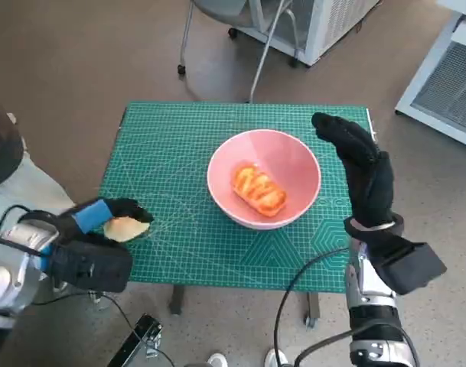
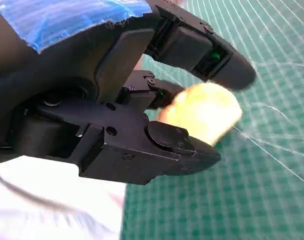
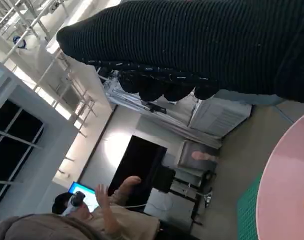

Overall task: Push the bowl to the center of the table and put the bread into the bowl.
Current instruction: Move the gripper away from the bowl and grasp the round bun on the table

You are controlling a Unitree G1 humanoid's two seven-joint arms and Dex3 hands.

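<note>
The left hand grips a pale bread roll at the table's 8 o'clock edge. The right hand, fingers spread, holds nothing at 3 o'clock of the pink bowl, which contains glazed bread. The roll is likely light and soft; grip its sides gently.

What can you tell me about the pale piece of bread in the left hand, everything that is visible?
The pale bread piece is small, rounded and light yellow, soft and matte by its look. The left hand grips it between black fingers above and below, at the near left edge of the green mat. Whether it touches the mat cannot be told. It lies outside the pink bowl, which already holds an orange glazed bread.
</note>
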